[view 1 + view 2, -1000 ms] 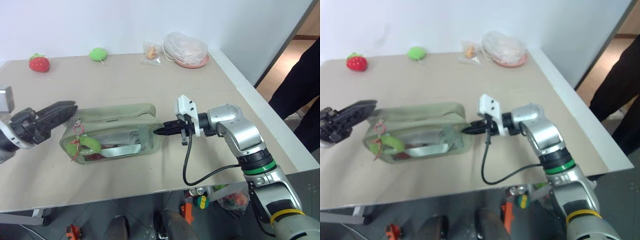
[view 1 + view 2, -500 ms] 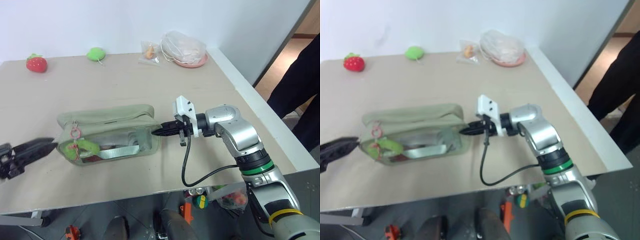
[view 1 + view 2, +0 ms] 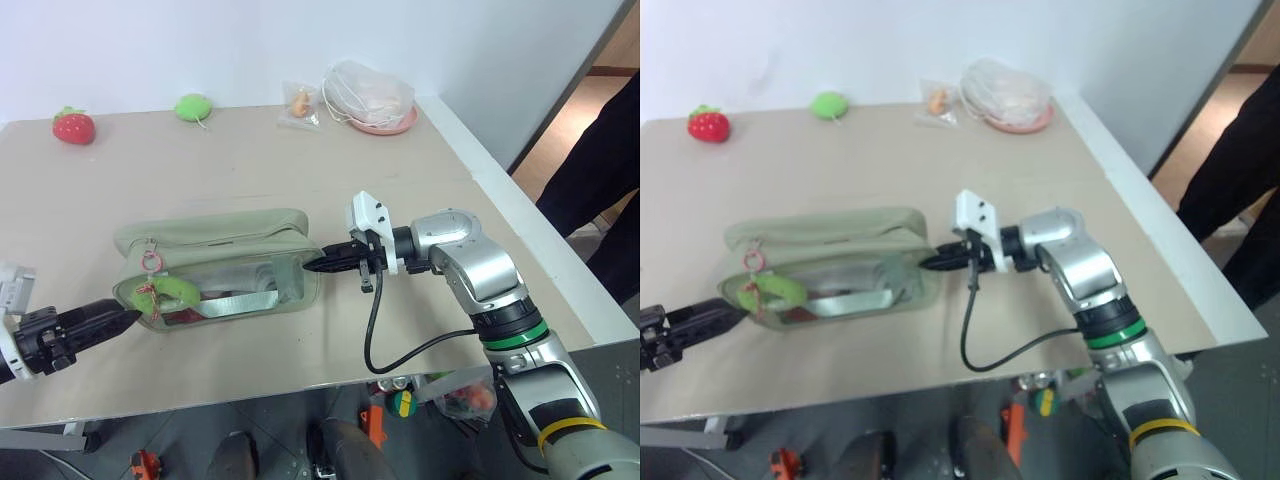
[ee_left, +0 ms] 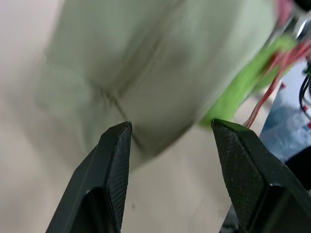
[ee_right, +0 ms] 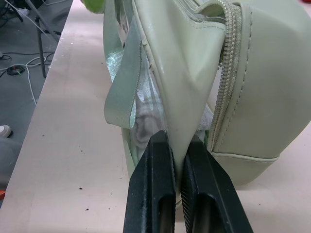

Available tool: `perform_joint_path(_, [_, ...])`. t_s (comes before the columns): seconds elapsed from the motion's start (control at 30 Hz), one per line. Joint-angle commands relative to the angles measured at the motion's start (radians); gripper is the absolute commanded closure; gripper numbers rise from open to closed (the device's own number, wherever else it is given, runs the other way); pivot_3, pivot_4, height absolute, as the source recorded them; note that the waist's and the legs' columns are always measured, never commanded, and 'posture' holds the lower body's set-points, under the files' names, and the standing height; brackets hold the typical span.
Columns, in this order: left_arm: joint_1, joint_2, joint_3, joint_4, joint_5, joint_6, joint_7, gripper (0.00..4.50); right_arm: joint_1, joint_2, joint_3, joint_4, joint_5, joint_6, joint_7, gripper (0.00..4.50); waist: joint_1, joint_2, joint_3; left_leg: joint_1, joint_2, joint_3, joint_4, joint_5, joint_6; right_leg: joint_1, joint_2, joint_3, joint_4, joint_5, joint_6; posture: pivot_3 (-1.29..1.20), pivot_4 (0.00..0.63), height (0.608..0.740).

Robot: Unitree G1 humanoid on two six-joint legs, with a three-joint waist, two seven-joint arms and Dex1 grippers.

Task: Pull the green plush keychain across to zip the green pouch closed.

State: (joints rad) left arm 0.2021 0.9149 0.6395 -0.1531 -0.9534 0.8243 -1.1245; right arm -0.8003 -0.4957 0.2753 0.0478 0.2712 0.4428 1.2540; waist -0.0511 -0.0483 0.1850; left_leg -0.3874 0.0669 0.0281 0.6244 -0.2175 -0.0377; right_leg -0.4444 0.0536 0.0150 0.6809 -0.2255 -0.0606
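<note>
Beige tabletop point(image 3: 250, 160). Green pouch point(image 3: 220, 265) lies on it near the front edge, left of centre. Along the far edge: red strawberry plush point(image 3: 76, 125), round green plush point(image 3: 195, 106), small clear bag point(image 3: 301, 103), pink plate point(image 3: 384, 124) carrying a white plastic bag.

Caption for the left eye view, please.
Right gripper pinches the pouch end; open left gripper sits at the opposite end, near the keychain.
</note>
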Motion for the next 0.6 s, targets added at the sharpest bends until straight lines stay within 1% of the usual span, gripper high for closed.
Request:
perform_joint_path(0.03, [-0.028, 0.0, -0.006, 0.012, 0.027, -0.04, -0.011, 1.79, -0.005, -0.009, 0.0, -0.034, 0.007, 0.01, 0.005, 4.5, 0.0, 0.0, 0.0, 0.0, 0.0, 0.0, 0.0, 0.0, 0.0, 0.0, 0.0, 0.0, 0.0, 0.0, 0.0, 0.0, 0.15, 0.74])
perform_joint_path(0.23, [-0.087, -0.012, -0.038, 0.025, 0.038, -0.048, 0.013, 1.79, -0.006, -0.013, -0.001, -0.038, 0.005, 0.014, 0.004, 4.5, 0.002, 0.0, 0.0, 0.0, 0.0, 0.0, 0.0, 0.0, 0.0, 0.0, 0.0, 0.0, 0.0, 0.0, 0.0, 0.0, 0.15, 0.74])
perform_joint_path(0.37, [-0.107, -0.016, -0.045, 0.016, 0.042, -0.056, 0.005, 3.19, -0.008, -0.013, 0.0, -0.035, 0.004, 0.012, 0.004, 4.5, 0.002, 0.0, 0.0, 0.0, 0.0, 0.001, 0.0, 0.0, 0.0, 0.0, 0.0, 0.001, 0.0, 0.0, 0.0, 0.0, 0.15, 0.74])
perform_joint_path(0.4, [-0.106, -0.015, -0.046, 0.014, 0.045, -0.059, 0.002, 3.64, -0.008, -0.013, 0.0, -0.036, 0.003, 0.012, 0.004, 4.5, 0.002, 0.0, 0.0, 0.0, 0.0, 0.0, 0.0, 0.0, 0.0, 0.0, 0.0, 0.0, 0.0, 0.0, 0.0, 0.0, 0.15, 0.74])
perform_joint_path(0.43, [-0.11, -0.013, -0.049, 0.012, 0.052, -0.068, 0.001, 4.23, -0.009, -0.013, 0.0, -0.033, 0.002, 0.011, 0.004, 4.5, 0.002, 0.0, 0.0, 0.0, 0.0, 0.0, 0.0, 0.0, 0.0, 0.0, 0.0, 0.0, 0.0, 0.0, 0.0, 0.0, 0.15, 0.74])
perform_joint_path(0.47, [-0.115, -0.012, -0.052, 0.013, 0.059, -0.074, 0.003, 4.39, -0.011, -0.012, 0.0, -0.028, 0.001, 0.009, 0.004, 4.5, 0.002, 0.0, 0.0, 0.0, 0.0, 0.0, 0.0, 0.0, 0.0, 0.0, 0.0, 0.0, 0.0, 0.0, 0.0, 0.0, 0.15, 0.74])
perform_joint_path(0.6, [-0.148, -0.011, -0.072, 0.011, 0.076, -0.09, 0.007, 4.39, -0.028, -0.007, -0.023, 0.003, 0.0, -0.007, -0.012, 4.5, 0.003, 0.0, 0.0, 0.0, 0.0, 0.0, 0.0, 0.0, 0.0, 0.0, 0.0, 0.0, 0.0, 0.0, 0.0, 0.0, 0.15, 0.74])
